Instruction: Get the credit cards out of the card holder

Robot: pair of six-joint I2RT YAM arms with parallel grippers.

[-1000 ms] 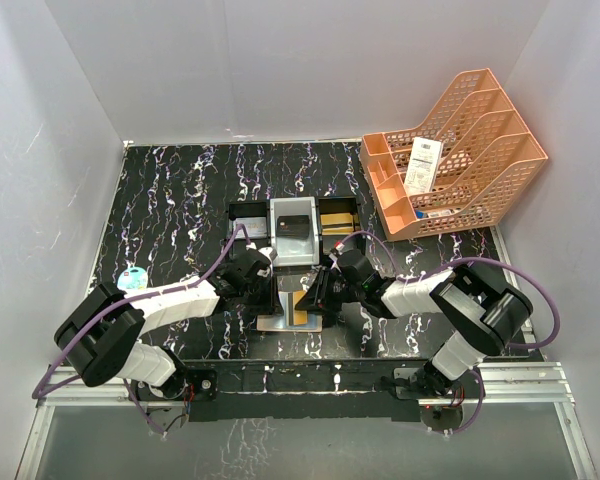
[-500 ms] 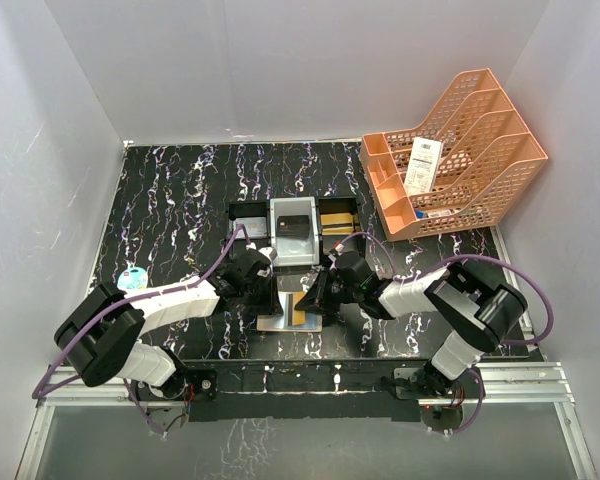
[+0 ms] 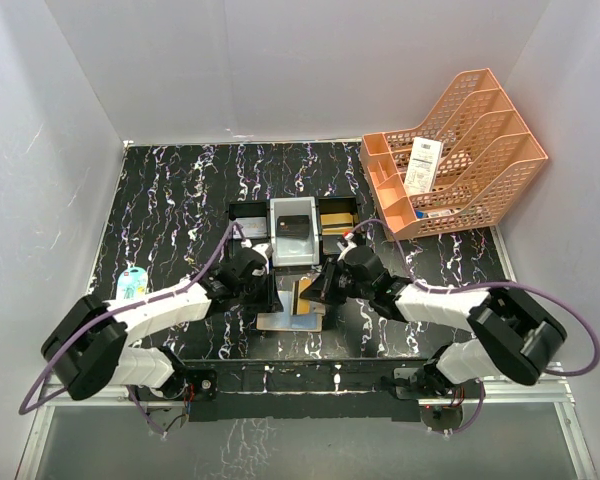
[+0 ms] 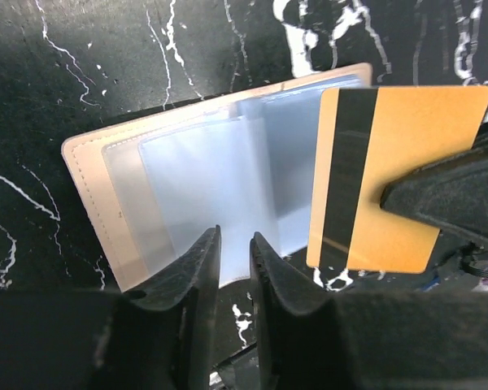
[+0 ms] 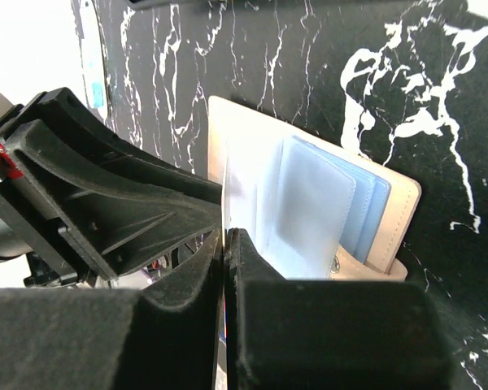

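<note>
The tan card holder [image 3: 283, 323] lies open on the black marbled table, its pale bluish slots [image 4: 220, 171] facing up. My right gripper [image 3: 315, 290] is shut on a gold credit card [image 3: 301, 296] with a black stripe [image 4: 350, 171]. It holds the card clear of the slots, over the right end of the holder. In the right wrist view the card [image 5: 226, 191] shows edge-on between the pressed jaws [image 5: 227, 236], above the card holder [image 5: 398, 215]. My left gripper [image 4: 235, 240] hovers at the slots' near edge, jaws a narrow gap apart, nothing pinched.
A black-and-grey three-compartment tray [image 3: 293, 252] stands just behind the holder, with a black card [image 3: 294, 226] in its middle bin. An orange file rack [image 3: 470, 165] holding a white receipt [image 3: 422, 165] fills the back right. A small oblong pale object [image 3: 132, 281] lies at the left.
My right gripper has closed on the gold card and drawn it up out of the holder. The left jaws have parted slightly, and the right gripper has risen.
</note>
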